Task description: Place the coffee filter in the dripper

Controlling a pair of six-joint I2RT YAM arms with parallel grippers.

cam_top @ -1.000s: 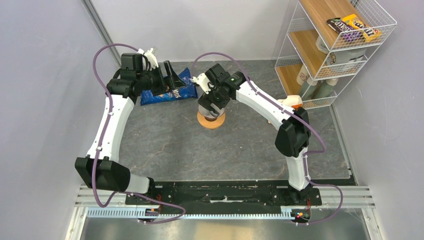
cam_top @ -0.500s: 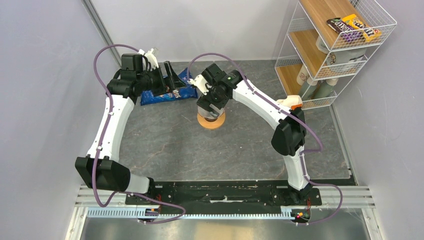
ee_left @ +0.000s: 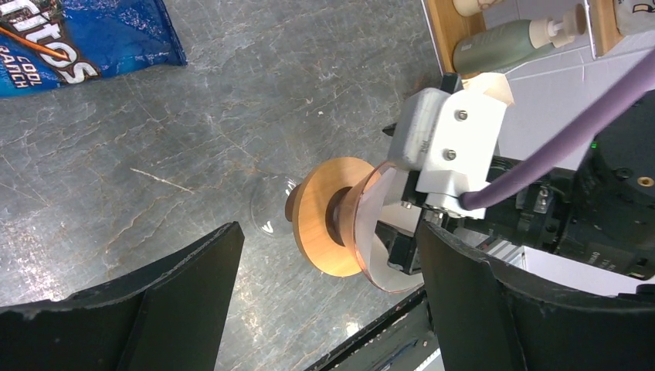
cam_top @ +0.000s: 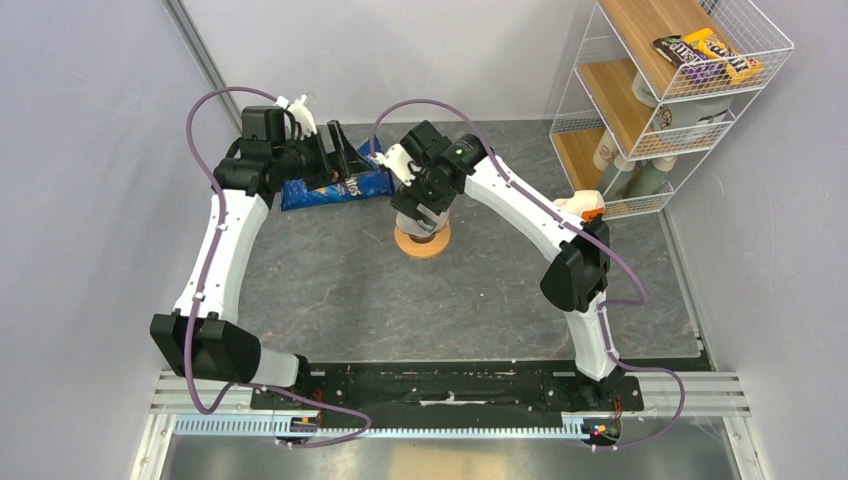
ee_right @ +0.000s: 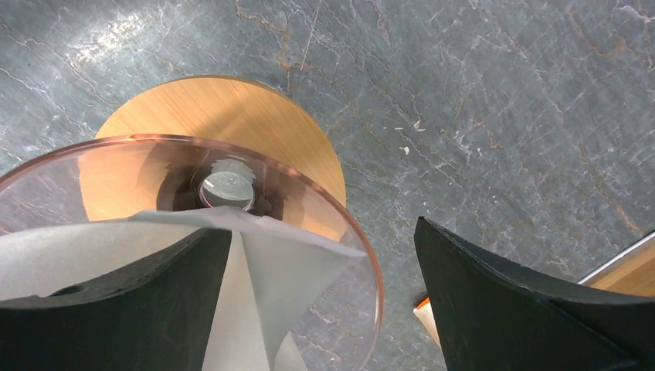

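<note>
Right gripper (ee_right: 322, 228) hangs straight over the round orange-tan wooden-disc dripper with a clear pink-tinted cone (ee_right: 224, 116), jaws wide apart and clamped on nothing. Thin white paper coffee filter (ee_right: 286, 263) sits inside the cone, folded seam facing the right wrist camera, top edge below the cone rim. One black finger (ee_right: 116, 317) overlaps the filter's near side in that view; cannot tell if it touches. The other finger is outside the rim, over bare tabletop. Dripper stands upright mid-table on the grey marble-look tabletop (cam_top: 330, 290). Left gripper (cam_top: 335, 155) is at the far left, above the blue crinkly chip bag (cam_top: 355, 185), jaws also apart, nothing between them, its camera looking across at the dripper. White wire rack with wooden shelves (cam_top: 680, 100) at far right, well apart from the dripper.
</note>
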